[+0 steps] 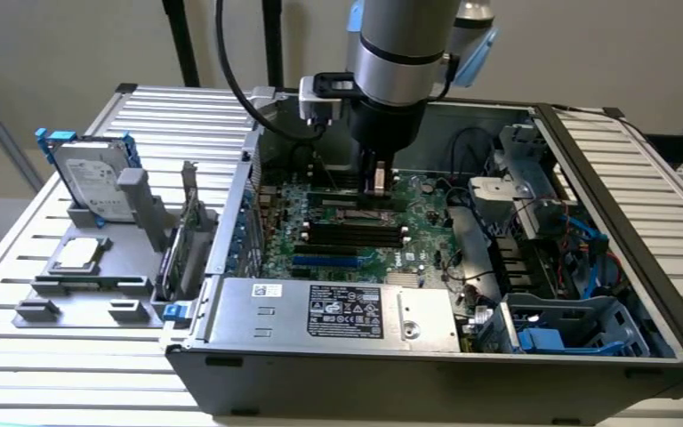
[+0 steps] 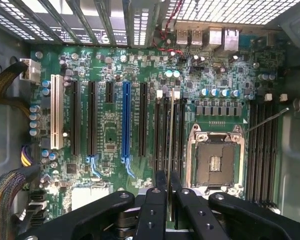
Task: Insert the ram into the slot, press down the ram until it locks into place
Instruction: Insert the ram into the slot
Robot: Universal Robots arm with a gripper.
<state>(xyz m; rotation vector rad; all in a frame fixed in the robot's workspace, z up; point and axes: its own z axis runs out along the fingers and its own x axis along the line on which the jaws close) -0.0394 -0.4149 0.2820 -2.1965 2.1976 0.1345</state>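
Wrist view: the gripper (image 2: 168,181) has its two matte black, bolt-studded fingers (image 2: 159,205) drawn narrow, pinching the ram (image 2: 170,142). The ram appears edge-on, as a thin pale line running out from between the fingertips. It lies along the bank of long black memory slots (image 2: 166,125), glossy plastic rails with small white end clips. Whether its lower edge touches a slot, and which of the parallel slots it lines up with, I cannot tell. Just beside that bank sits the square CPU socket (image 2: 215,161), a bright metal frame round a dark pin field. The green motherboard (image 2: 110,75) is crowded with round silver-topped capacitors, a blue expansion slot (image 2: 125,120) and a white one (image 2: 55,112).

In the exterior view the smooth silver-and-grey arm (image 1: 404,62) comes down from the top centre of the frame into the open grey steel computer case (image 1: 437,365), which rests on a ribbed metal table (image 1: 81,382). At lower centre is a boxy silver power supply (image 1: 341,311) with a dark label. A hard drive (image 1: 90,182) stands upright in a grey holder at upper left.
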